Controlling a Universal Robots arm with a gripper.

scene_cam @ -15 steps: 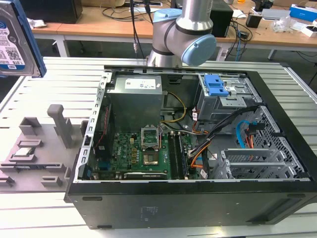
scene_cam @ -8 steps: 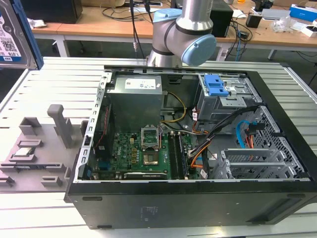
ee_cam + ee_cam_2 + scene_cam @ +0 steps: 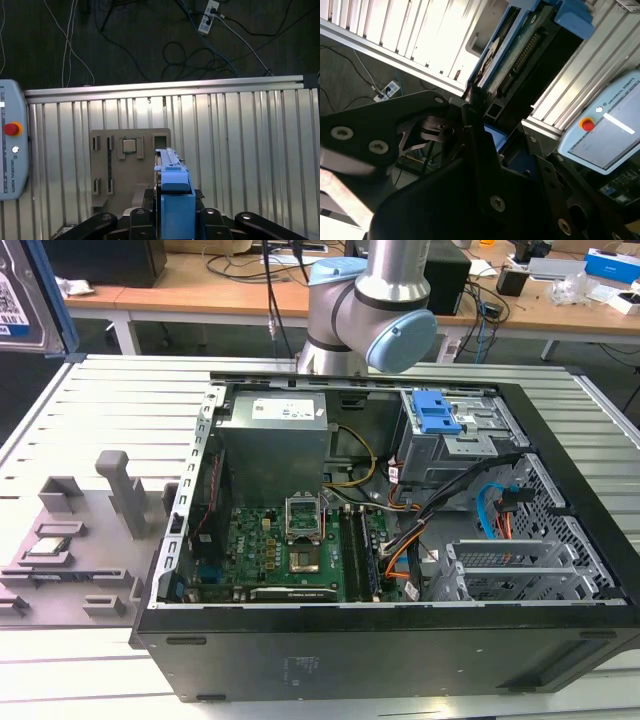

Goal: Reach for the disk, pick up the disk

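Surface: slatted aluminium table (image 3: pixel 60 390), with floor cables beyond its edge in the first wrist view.

Item 1, computer case (image 3: pixel 380 660): lies open at centre frame of the exterior view, with boards and wiring exposed. A drive cage with a blue latch (image 3: pixel 438 412) sits at the upper right of its interior.

Item 2, the disk (image 3: pixel 25 295): at the upper corner on the exterior view's left, label face to camera, blue carrier along its edge. In the first wrist view it appears edge-on, raised above the slats and apart from the case.

Item 3, gripper (image 3: pixel 172 222): clenched on the disk, its black linkages flanking the carrier on both sides. In the second wrist view one fingertip (image 3: pixel 476 115) presses the drive's side.

Item 4, grey fixture plate (image 3: pixel 130 175): on the table beneath the disk, carrying a processor chip (image 3: pixel 130 145).

Item 5, teach pendant (image 3: pixel 11 165): on the slats beside the plate.

Handling note: the pick-up is judged essentially made. Squeeze evenly across the flat metal faces, not the plastic carrier alone. Hold the drive upright without twist. Move slowly, since a smooth metal body may slip. Avoid the pendant and the plate.
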